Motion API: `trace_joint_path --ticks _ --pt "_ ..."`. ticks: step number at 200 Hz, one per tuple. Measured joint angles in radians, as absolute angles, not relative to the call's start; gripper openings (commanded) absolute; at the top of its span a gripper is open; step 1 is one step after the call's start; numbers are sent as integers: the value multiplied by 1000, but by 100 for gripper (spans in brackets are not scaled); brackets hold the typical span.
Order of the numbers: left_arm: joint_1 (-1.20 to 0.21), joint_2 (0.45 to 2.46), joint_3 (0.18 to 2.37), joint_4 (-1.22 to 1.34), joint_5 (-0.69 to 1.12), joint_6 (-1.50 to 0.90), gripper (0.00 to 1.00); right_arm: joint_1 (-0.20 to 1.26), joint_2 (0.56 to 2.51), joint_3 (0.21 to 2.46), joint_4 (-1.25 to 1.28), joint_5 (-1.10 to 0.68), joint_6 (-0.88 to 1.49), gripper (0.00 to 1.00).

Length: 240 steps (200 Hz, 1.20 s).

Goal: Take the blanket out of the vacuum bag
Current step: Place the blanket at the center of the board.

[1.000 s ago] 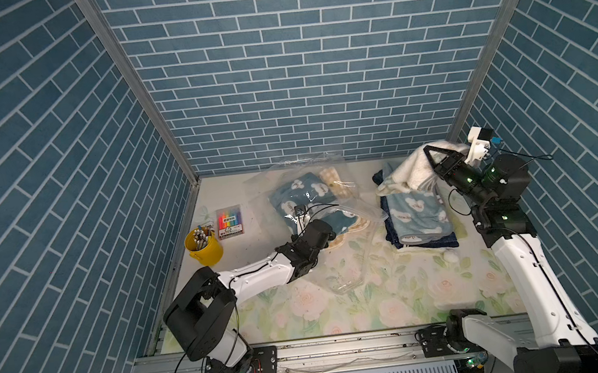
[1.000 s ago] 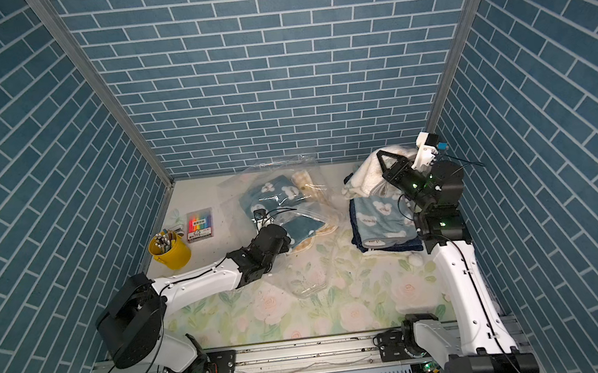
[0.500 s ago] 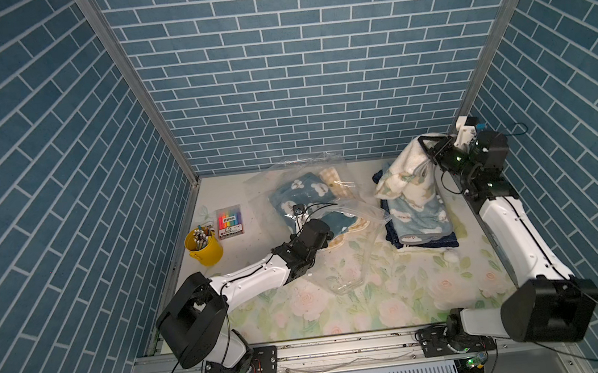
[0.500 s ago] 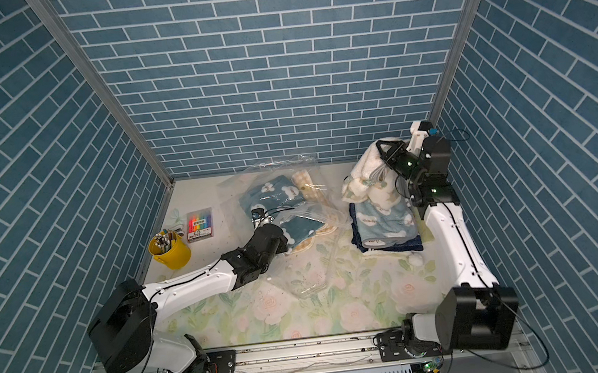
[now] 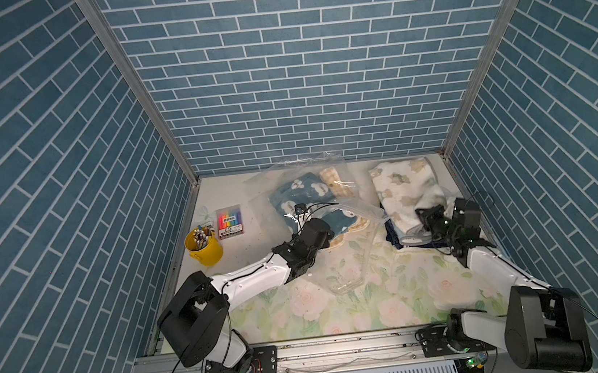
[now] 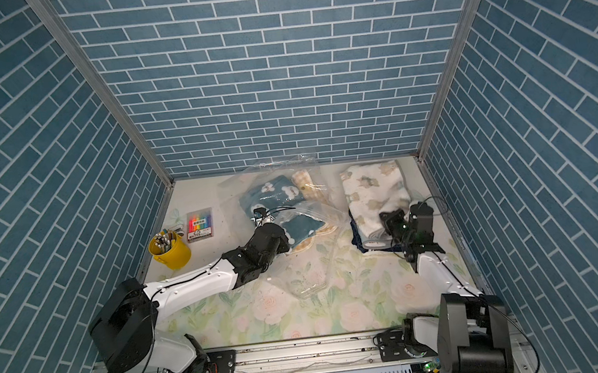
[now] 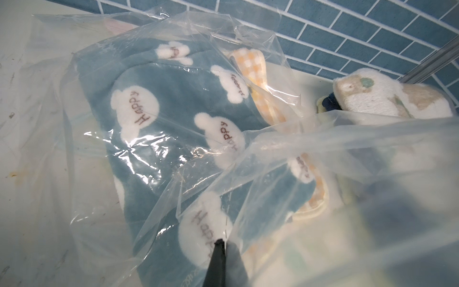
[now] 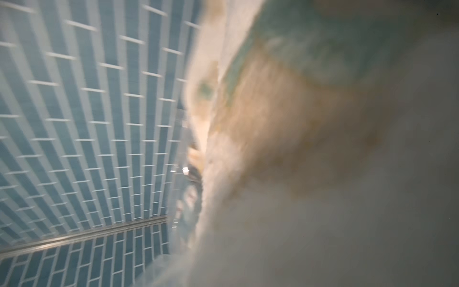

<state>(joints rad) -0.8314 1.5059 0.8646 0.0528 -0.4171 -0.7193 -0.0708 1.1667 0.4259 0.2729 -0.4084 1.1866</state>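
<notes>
Hold the vacuum bag (image 7: 273, 159) down with left claw (image 7: 221, 244), tips shut on its plastic. Just past the tips, inside the bag: blue blanket (image 7: 173, 99). With right claw (image 5: 430, 215), far beyond and shut on cream blanket (image 5: 400, 188), let go softly, then pull the blue one.
</notes>
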Motion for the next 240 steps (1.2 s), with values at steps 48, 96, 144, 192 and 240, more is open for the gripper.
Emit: trace_joint_path --ticks 48,96,144,192,240 --pt "-831 1503 846 77 -400 -731 2 -71 1066 394 314 -380 1209 3" --pt "-831 1490 834 86 -397 -741 2 -70 1069 419 324 -406 1172 53" --pt "-831 1464 803 99 -395 -749 2 -69 981 424 173 -406 977 70" --pt "-831 1464 792 112 -395 -749 2 -13 973 469 -17 -323 735 72" --pt "-831 1464 790 115 -395 -749 2 109 1052 563 -104 -196 580 71"
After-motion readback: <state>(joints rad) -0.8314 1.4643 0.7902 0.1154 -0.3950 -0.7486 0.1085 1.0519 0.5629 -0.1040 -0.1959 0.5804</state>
